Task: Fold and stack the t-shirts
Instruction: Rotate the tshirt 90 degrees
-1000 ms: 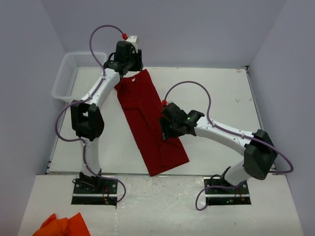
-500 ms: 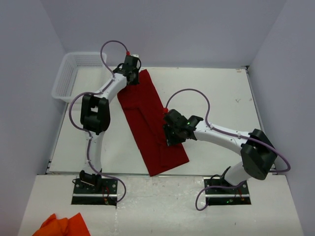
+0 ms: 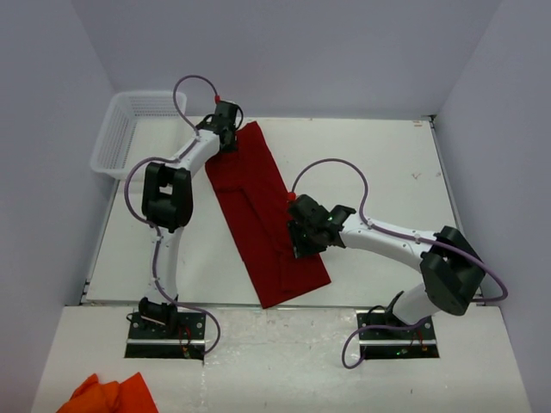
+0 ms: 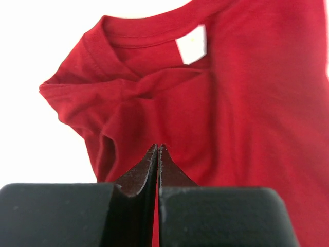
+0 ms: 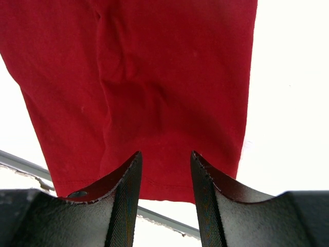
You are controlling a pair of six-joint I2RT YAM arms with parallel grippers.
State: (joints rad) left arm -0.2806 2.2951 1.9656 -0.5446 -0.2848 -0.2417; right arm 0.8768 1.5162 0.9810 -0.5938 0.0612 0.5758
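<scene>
T-shirt (image 3: 258,206) lies flat; left hand (image 4: 158,147) closed at collar, perhaps pinching; right hand (image 5: 165,154) half-open above hem.

two dark fingers (image 5: 126,198) apart above the hem of a red t-shirt (image 5: 154,77) on a white table (image 5: 290,103)

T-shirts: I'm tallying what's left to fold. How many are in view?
2. A dark red t-shirt lies in a long strip at centre; a crumpled orange garment, probably a t-shirt, sits at the near-left corner, partly cropped. More may be hidden.
</scene>
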